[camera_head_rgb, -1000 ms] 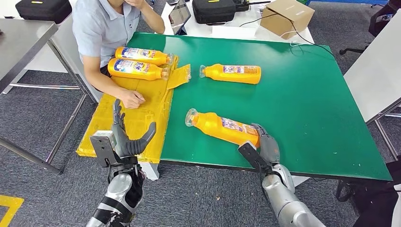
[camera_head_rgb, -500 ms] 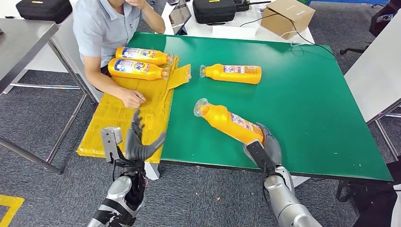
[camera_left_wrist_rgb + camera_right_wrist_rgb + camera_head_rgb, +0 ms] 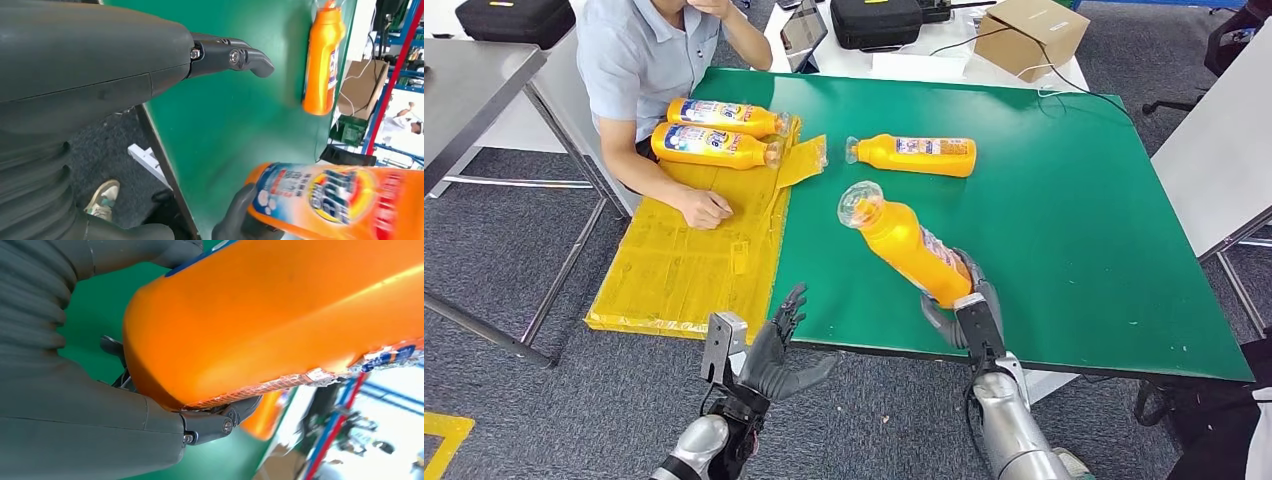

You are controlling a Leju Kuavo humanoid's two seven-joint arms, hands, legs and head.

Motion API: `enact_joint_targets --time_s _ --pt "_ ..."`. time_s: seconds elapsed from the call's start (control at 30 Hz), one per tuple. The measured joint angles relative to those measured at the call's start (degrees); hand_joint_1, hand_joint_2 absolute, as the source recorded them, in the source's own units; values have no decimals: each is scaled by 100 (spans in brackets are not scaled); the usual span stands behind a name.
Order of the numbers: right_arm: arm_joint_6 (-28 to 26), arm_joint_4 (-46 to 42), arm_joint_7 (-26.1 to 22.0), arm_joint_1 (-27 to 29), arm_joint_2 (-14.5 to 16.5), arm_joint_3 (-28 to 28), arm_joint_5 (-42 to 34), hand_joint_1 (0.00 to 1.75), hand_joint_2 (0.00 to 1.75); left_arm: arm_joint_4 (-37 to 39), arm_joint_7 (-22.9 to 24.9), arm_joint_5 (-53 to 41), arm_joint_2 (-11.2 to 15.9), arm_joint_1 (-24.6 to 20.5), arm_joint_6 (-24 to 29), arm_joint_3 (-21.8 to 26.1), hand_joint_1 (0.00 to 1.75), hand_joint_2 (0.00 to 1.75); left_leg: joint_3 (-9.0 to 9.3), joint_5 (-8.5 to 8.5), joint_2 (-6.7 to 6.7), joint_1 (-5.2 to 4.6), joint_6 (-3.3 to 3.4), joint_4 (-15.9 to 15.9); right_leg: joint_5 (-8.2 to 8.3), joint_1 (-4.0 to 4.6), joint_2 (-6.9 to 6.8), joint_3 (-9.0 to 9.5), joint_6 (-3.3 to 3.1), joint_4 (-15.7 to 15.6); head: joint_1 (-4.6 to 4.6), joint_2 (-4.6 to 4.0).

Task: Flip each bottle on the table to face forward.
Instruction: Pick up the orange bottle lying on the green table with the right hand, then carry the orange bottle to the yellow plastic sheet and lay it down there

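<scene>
One orange plastic detergent bottle (image 3: 902, 245) is tilted up off the green surface (image 3: 1074, 220) in my right hand's (image 3: 969, 305) grip; another (image 3: 916, 155) lies beyond, unflipped. My left hand (image 3: 779, 350) hangs spread.

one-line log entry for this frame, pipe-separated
right hand: grips held bottle by base, tilted off green table | left hand: empty, fingers apart, by table edge | far bottle: lying | two bottles on yellow mat
</scene>
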Motion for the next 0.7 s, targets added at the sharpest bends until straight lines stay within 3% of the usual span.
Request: enact_joint_targets --time_s 0.17,0.4,0.7 --pt "111 -492 174 158 136 545 -271 173 175 276 -458 -340 -40 -234 650 -34 0 175 -5 4 0 4 -2 0 1 4 -1 -2 -1 1 1 0" --pt "239 -497 208 218 271 1261 -301 166 175 220 -573 55 -177 -363 447 -66 0 175 -7 4 2 3 -2 0 1 3 -1 -4 -1 1 1 0" --pt "455 -679 300 521 376 1865 -540 162 175 -431 -596 498 -207 -277 654 -161 0 175 -11 1 2 4 -3 0 -1 4 -1 -9 -2 0 0 0"
